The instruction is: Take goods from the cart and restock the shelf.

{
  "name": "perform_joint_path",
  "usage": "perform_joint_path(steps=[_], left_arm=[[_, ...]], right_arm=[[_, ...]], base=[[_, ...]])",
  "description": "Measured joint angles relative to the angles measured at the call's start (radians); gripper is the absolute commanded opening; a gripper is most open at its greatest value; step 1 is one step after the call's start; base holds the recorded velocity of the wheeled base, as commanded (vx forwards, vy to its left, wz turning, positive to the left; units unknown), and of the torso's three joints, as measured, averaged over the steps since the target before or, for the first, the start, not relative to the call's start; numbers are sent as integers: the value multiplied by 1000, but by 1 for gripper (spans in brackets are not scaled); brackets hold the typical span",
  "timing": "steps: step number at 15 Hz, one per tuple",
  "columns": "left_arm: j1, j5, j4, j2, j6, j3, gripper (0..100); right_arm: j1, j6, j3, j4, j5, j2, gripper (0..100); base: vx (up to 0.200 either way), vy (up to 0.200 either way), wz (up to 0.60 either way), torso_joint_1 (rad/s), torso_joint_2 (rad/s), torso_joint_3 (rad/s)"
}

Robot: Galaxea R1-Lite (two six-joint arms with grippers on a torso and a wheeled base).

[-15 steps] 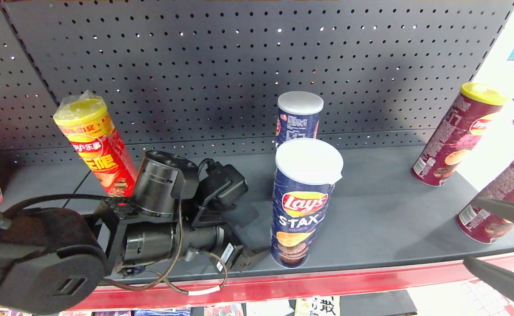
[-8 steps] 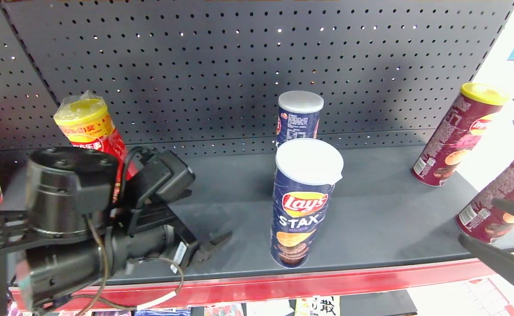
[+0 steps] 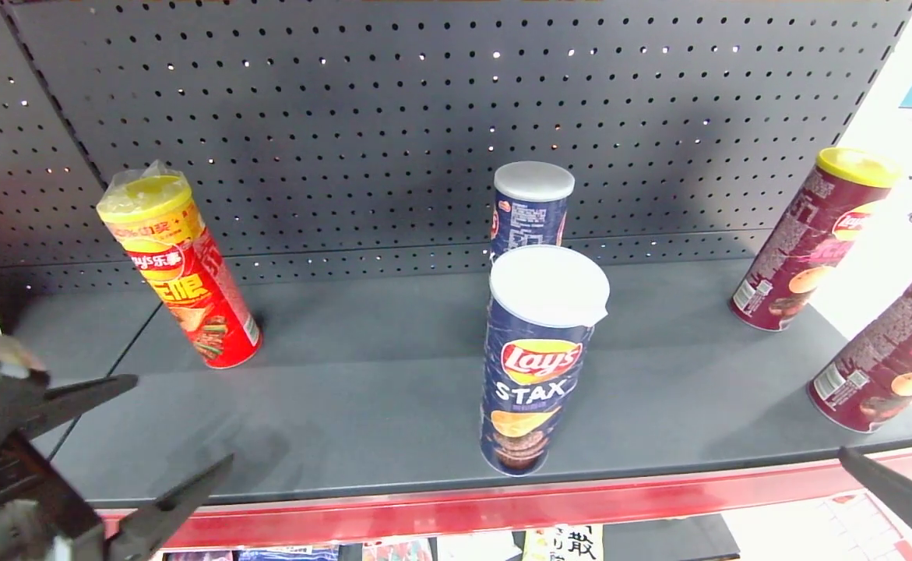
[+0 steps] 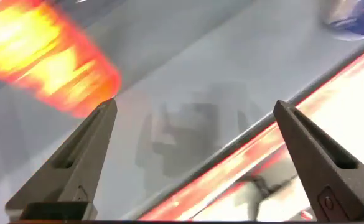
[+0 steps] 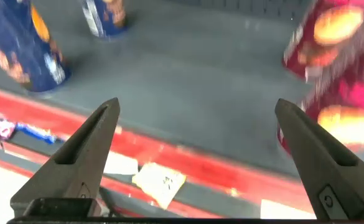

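Front blue can (image 3: 541,358) stands upright near the shelf (image 3: 393,405) front edge, free, nothing touching it. The rear blue can (image 3: 529,206) sits directly behind it by the pegboard back (image 3: 424,117).

Change: a second ago my left arm was in on the shelf, with the fingers down at that front can's base. Now the left hand (image 3: 181,421) has pulled back to the low left corner, off the can and well apart from it. It is spread wide with nothing between the fingers. The can didn't shift or tip as the arm came out, so I read that placement as done.

The red can (image 3: 179,273) is upright at the left, clear of the arm. The left wrist view has it blurred past one finger.

The right hand (image 3: 882,425) sits at the shelf's right front edge, also wide open and empty, and has dropped slightly. It is just beside the nearer of the two maroon cans (image 3: 884,366).

My call is that both hands are free, so the next step is back to the cart for another item. There is open shelf space between the red and blue cans.
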Motion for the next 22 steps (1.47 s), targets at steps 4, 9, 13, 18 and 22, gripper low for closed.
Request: perform_joint_path(steps=[4,9,13,18,22], left_arm=[[171,40,304,-271,-3,25,100],[361,47,568,-473,-4,0,100],[516,43,666,-540,-4,-17,100],[546,-18,610,-600,3,12,100],[546,-21,605,-620,30,28,100]], right_arm=[[-93,-13,-5,120,-9,-77,100],[-141,-47,9,125,-9,-127,100],[-141,-49,21,125,-8,-141,100],[-156,-77,24,125,-11,-136,100],[-167,-77,19,125,-8,-128,100]], base=[[0,0,0,0,0,0],[0,0,0,0,0,0],[0,0,0,0,0,0],[0,0,0,0,0,0],[-100,0,0,0,1,1]])
